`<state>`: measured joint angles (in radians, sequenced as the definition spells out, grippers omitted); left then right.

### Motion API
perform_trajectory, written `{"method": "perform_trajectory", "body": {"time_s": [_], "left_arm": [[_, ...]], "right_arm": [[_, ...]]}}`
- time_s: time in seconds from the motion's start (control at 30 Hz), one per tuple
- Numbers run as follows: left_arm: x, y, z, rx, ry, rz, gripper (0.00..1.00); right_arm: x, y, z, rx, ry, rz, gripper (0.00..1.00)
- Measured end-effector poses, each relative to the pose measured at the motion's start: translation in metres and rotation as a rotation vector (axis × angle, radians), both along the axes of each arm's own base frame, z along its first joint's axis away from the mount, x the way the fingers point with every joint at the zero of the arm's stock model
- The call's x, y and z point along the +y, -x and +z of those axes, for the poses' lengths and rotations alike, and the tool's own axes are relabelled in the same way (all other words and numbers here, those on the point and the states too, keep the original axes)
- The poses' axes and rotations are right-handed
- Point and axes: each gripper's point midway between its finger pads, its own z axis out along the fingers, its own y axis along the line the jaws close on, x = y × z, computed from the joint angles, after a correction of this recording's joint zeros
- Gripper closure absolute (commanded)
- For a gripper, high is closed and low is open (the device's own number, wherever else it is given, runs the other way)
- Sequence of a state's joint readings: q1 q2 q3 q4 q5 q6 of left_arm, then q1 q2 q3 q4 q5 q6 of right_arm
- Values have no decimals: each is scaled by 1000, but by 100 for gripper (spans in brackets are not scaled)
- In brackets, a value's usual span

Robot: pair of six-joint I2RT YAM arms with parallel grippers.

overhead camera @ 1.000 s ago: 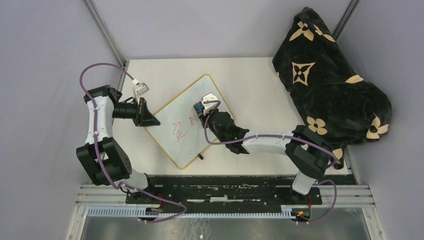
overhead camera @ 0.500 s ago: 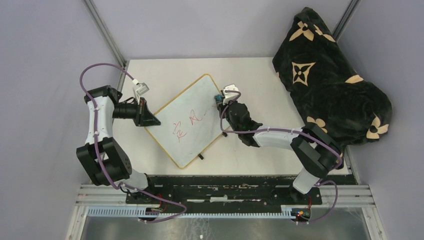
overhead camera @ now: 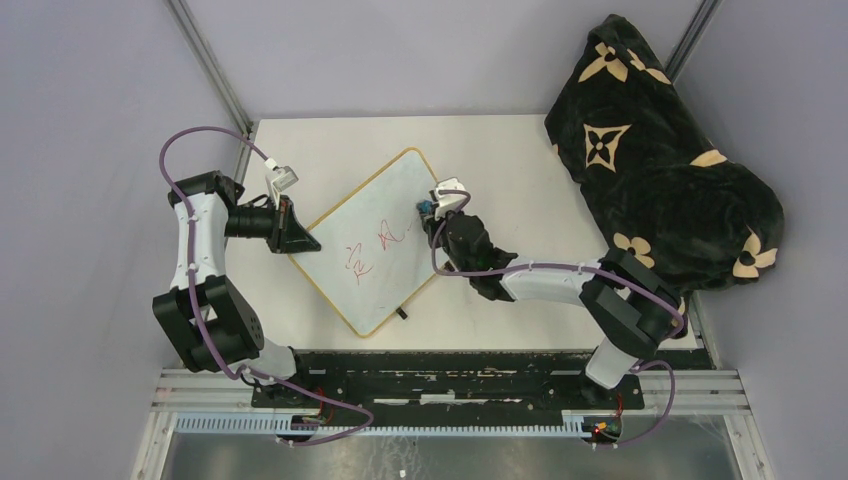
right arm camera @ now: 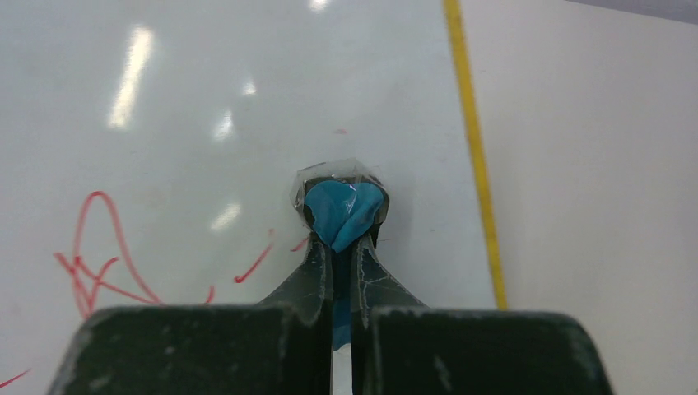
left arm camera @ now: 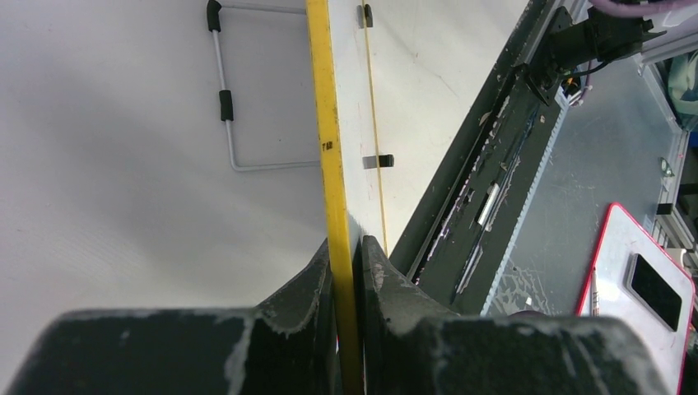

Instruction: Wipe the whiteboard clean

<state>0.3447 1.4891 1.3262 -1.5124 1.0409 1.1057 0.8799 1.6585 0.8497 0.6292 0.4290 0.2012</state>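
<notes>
The flat white rectangular whiteboard [overhead camera: 385,195] with its thin yellow-orange frame [right arm camera: 473,148] is propped up above the white tabletop [overhead camera: 520,160], left of centre and turned like a diamond. Its long axis runs diagonally from the near left to the far right. One rounded corner points at the far wall, and small black feet [overhead camera: 403,313] stick out from the near-right long edge. Red handwriting [overhead camera: 372,250] crosses its middle.

The left gripper [overhead camera: 300,243] is at the board's left end. Its jaws are pinched tight on the yellow frame edge, which runs straight between the fingers [left arm camera: 317,276] in the left wrist view.

The right gripper [overhead camera: 432,212] is over the far-right end, clamped on a small crumpled blue wad [right arm camera: 342,212]. The wad presses on the white surface just inside the frame, right of the red strokes.

A black blanket with tan flower shapes [overhead camera: 660,150] is heaped at the table's far right.
</notes>
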Motion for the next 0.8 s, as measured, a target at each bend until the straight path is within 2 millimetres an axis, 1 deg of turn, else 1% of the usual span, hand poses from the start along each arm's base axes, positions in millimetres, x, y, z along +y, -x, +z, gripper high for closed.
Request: {"method": "perform_trajectory", "body": {"time_s": [0.03, 0.1, 0.2, 0.33, 0.4, 0.6, 0.67, 0.8], "left_arm": [[0, 0, 0, 1, 0, 0, 97], [0, 0, 0, 1, 0, 0, 97], [0, 0, 0, 1, 0, 0, 97], [0, 0, 0, 1, 0, 1, 97], [0, 0, 0, 1, 0, 1, 97], [0, 0, 0, 0, -1, 0, 97], [0, 0, 0, 0, 0, 0, 97], [0, 0, 0, 0, 0, 0, 97]], "right_arm": [[10, 6, 2, -3, -4, 23, 99], [24, 15, 4, -6, -8, 53, 99], [39, 24, 7, -14, -17, 79, 99], [51, 34, 10, -19, -24, 103, 99], [51, 34, 10, -21, -24, 97, 99], [39, 26, 8, -16, -39, 64, 99], [27, 20, 4, -8, -36, 40, 99], [-6, -3, -3, 10, -37, -40, 99]]}}
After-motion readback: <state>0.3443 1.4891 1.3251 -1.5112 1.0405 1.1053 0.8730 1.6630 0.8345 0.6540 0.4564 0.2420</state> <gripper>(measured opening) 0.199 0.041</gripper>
